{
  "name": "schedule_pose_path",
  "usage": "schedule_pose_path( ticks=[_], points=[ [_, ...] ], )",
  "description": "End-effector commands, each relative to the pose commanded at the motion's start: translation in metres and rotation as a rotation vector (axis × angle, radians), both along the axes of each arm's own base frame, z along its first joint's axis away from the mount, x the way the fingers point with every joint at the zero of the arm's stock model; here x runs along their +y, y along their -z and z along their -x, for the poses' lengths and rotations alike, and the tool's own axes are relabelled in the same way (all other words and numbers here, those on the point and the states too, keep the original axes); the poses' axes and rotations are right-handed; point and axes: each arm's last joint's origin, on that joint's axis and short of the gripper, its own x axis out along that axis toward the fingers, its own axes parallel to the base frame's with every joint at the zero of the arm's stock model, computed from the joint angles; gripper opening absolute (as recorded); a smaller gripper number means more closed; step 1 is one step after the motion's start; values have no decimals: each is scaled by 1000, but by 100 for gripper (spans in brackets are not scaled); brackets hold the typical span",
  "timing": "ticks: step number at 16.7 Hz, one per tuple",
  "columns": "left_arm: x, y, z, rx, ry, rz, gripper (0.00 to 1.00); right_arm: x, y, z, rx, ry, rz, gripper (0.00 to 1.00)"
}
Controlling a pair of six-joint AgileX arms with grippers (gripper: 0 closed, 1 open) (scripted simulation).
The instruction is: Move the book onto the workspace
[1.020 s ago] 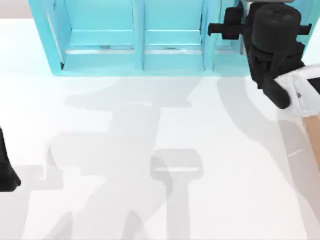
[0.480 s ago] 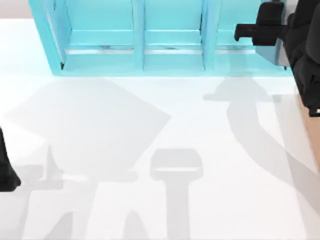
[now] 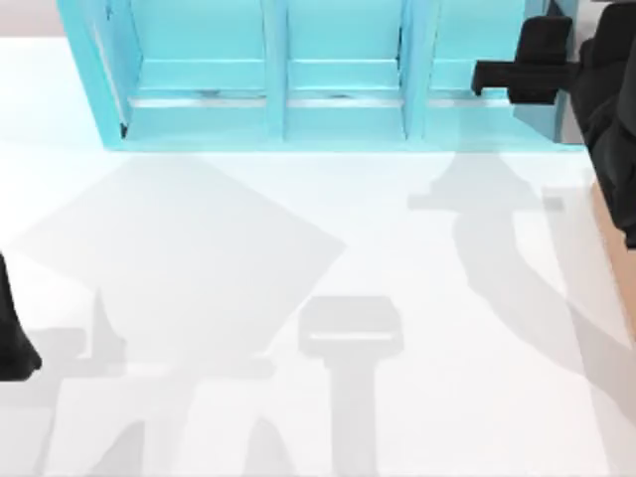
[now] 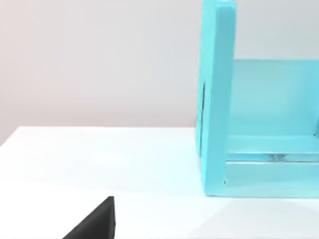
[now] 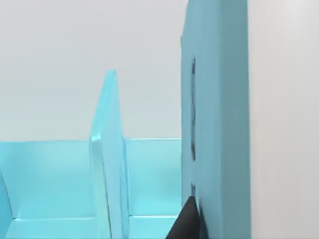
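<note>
Near left, the left gripper [image 3: 12,343] sits parked at the table edge, and I cannot tell its grip from here; the white workspace [image 3: 298,248] lies bare in front of it, the tan box [image 3: 608,238] at its right edge. Farther back, the right gripper [image 3: 509,75] is up at the rightmost bay of the turquoise shelf [image 3: 199,124], tight beside the end wall [image 5: 214,99], and whether it has closed on anything I cannot tell. The book itself is partly in view, a blue-grey slab at the right gripper in front of that bay. The danger: clipping that wall or the divider [image 5: 107,159] and dragging the shelf, or a thin grip letting a heavy hardcover slip and drop
</note>
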Motion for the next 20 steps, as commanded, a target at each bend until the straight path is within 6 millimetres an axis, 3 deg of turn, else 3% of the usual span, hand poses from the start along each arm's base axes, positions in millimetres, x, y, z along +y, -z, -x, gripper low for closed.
schedule_pose_path(
  ticks=[3,6,14,20],
  points=[
    [0,0,0,0,0,0,100,9,7,-2,8,-12,72,0],
    [0,0,0,0,0,0,100,26,24,-3,31,-49,248,0],
    [0,0,0,0,0,0,100,81,96,16,87,-247,991,0],
    [0,0,0,0,0,0,100,100,138,39,70,-384,1450,0]
  ],
)
